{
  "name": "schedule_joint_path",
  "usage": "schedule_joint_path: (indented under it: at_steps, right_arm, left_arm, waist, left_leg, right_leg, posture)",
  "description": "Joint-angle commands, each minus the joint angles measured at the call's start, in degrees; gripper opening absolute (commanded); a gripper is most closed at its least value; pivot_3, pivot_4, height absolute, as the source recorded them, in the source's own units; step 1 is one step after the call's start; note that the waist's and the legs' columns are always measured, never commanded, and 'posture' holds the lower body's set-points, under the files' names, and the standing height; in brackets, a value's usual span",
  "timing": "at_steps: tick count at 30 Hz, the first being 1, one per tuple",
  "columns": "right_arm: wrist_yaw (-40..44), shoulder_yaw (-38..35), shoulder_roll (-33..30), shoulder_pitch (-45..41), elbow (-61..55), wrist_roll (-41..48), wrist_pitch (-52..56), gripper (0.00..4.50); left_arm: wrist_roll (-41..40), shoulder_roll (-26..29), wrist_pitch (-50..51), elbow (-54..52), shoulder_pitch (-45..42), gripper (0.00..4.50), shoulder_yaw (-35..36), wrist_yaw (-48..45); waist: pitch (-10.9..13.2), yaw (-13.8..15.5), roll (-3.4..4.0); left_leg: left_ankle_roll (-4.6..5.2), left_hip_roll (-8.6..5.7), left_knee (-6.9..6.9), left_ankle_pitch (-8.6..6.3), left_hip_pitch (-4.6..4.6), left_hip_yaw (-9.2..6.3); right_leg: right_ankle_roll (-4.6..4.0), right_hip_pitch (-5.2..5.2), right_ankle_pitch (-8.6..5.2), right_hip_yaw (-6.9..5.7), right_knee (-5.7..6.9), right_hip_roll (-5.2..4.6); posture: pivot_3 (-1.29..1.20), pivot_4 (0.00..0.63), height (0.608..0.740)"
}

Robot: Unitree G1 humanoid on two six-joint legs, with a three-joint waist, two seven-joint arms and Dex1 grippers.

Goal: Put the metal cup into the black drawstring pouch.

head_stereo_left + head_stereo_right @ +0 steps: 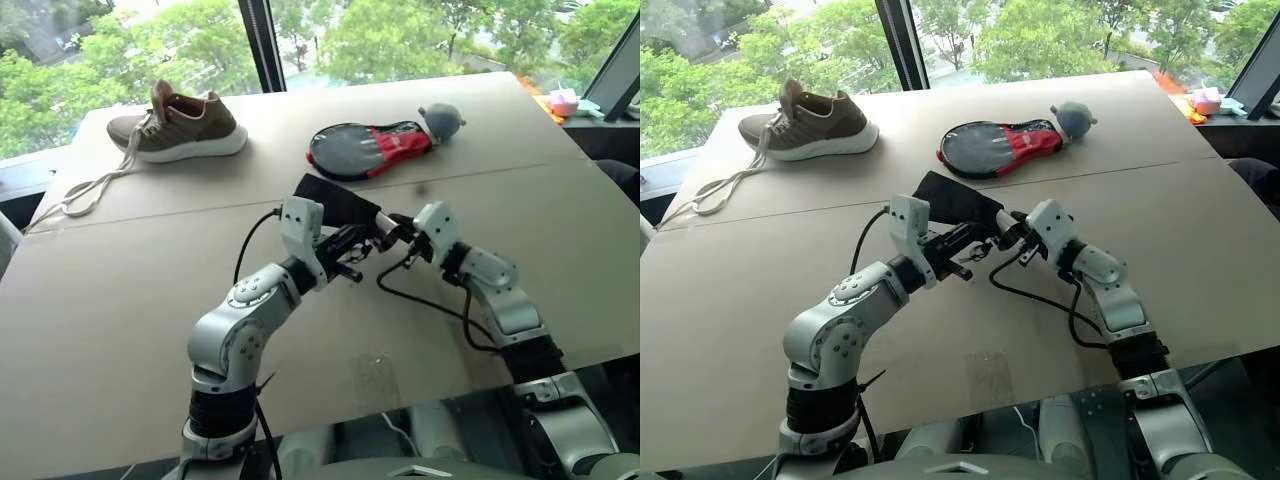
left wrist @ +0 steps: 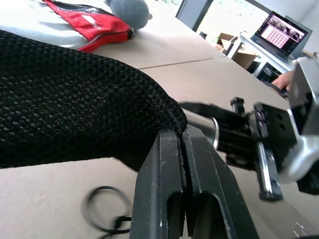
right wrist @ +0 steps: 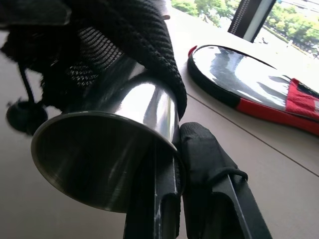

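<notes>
Closest to the lens in the right wrist view, the metal cup fills the lower half, its open rim turned toward the camera and its far end already swallowed by the mouth of the black drawstring pouch; how deep it reaches inside is hidden by the mesh fabric. One black finger lies inside the cup and the padded one presses outside, so the right gripper is clenched on the cup's wall. Seen from the left wrist, the left gripper has its two fingers pressed together with the pouch's edge pinched between them, the rest of the bag spreading away as a dark knitted mass cut off by the frame. From the head camera both grippers meet above the middle of the cardboard-covered table, with the pouch held off the surface between them; the cup's silver body shows there, sticking out of the pouch's mouth. A loop of thin black cord hangs in the air beneath the pouch, blurred. Farther back rest a black-and-red racket case with a grey ball touching its end, and well apart to the left a brown sneaker whose white laces trail toward the table edge.
</notes>
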Motion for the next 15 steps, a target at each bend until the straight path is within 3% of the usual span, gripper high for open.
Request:
schedule_joint_path:
  at_steps: [1,10,12,15]
  right_arm:
    - [-3.71,-3.49,4.76,-1.04,-2.15,5.58,4.43,0.03]
    - [-11.33,-14.16,19.14,-1.63,-8.84,29.35,21.42,0.03]
    - [-12.05,-11.69,16.82,-1.65,-8.09,22.35,16.94,0.03]
    - [-13.24,-2.01,8.18,-1.96,-4.65,2.94,3.69,0.03]
  left_arm:
    - [-2.14,0.80,-1.19,-3.12,0.16,0.00,-2.20,-1.94]
    - [-3.22,2.21,-2.15,-3.36,0.70,0.00,-3.52,-2.81]
    - [-3.71,2.43,-2.38,-3.35,0.63,0.00,-3.53,-2.98]
    - [-5.11,2.21,-2.58,-3.71,0.17,0.00,-3.25,-3.42]
  waist:
    - [0.00,0.00,0.00]
    - [0.01,0.10,0.03]
    - [0.01,0.07,0.03]
    - [0.02,0.01,0.04]
  left_leg:
    - [-0.01,0.00,-0.02,0.00,0.00,-0.02]
    - [0.00,-0.01,-0.05,0.00,-0.05,-0.10]
    - [0.01,-0.02,-0.07,-0.01,-0.04,-0.08]
    - [0.01,-0.14,-0.08,-0.01,-0.05,-0.05]
  right_leg:
    - [0.00,0.00,0.00,-0.01,0.00,0.00]
    - [0.00,-0.03,0.00,-0.02,-0.01,-0.01]
    - [-0.01,-0.04,0.00,-0.02,-0.01,-0.02]
    - [0.01,-0.05,0.00,-0.03,-0.01,-0.05]
  posture:
    - [0.00,0.150,0.740]
    - [0.00,0.150,0.740]
    - [0.00,0.150,0.740]
    - [0.00,0.150,0.740]
